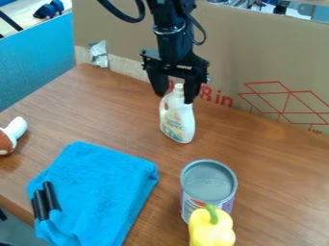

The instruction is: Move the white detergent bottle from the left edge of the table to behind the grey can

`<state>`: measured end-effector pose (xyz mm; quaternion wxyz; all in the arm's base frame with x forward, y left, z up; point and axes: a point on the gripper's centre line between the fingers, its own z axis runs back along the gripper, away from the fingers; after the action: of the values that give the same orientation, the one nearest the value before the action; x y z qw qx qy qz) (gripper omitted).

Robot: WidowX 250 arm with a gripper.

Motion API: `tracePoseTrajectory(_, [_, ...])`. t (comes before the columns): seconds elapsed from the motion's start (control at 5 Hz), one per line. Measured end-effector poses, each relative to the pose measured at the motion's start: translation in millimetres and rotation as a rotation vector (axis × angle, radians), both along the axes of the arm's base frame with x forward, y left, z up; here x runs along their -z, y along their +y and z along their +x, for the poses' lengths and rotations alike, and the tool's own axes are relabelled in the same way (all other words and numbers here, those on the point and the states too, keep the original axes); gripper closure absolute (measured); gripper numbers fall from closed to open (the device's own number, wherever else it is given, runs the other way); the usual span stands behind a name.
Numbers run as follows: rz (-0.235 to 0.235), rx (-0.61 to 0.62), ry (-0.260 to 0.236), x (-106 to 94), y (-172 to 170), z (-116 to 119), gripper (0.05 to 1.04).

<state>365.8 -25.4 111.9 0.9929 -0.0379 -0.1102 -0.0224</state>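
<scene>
Nearest the camera, a yellow bell pepper (211,228) with a green stem lies at the bottom edge of the view, in front of the can farther back. From the left, a blue panel (35,60) stands behind the worktop (122,115), and a white and brown object (13,135), partly cut off, lies at the view's left edge. Next comes a folded bright blue cloth (106,185), with two short black rods (45,201) side by side on its left part. A patch of silver tape (99,54) is stuck on the cardboard wall (247,57) at the back, which bears red printed lines farther right. Near that wall, the black gripper (175,98) hangs over a white bottle (178,117), which stands on the worktop. Its fingers (157,84) are spread well apart, with the bottle's cap between them; whether either touches the bottle, I cannot tell. To the right and nearer the camera, an upright can (208,181) shows its round grey top, just behind the pepper.
</scene>
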Motion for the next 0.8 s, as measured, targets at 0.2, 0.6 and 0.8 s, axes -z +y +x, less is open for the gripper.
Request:
tracePoseTrajectory(0.2, [-0.027,-0.001,-0.03,-9.8,0.0,-0.7,0.072])
tracePoseTrajectory(0.6, [0.093,-0.07,0.001,-39.8,49.1,-59.3,0.078])
tracePoseTrajectory(0.8, [0.159,-0.153,0.072,-33.4,97.9,-100.1,0.078])
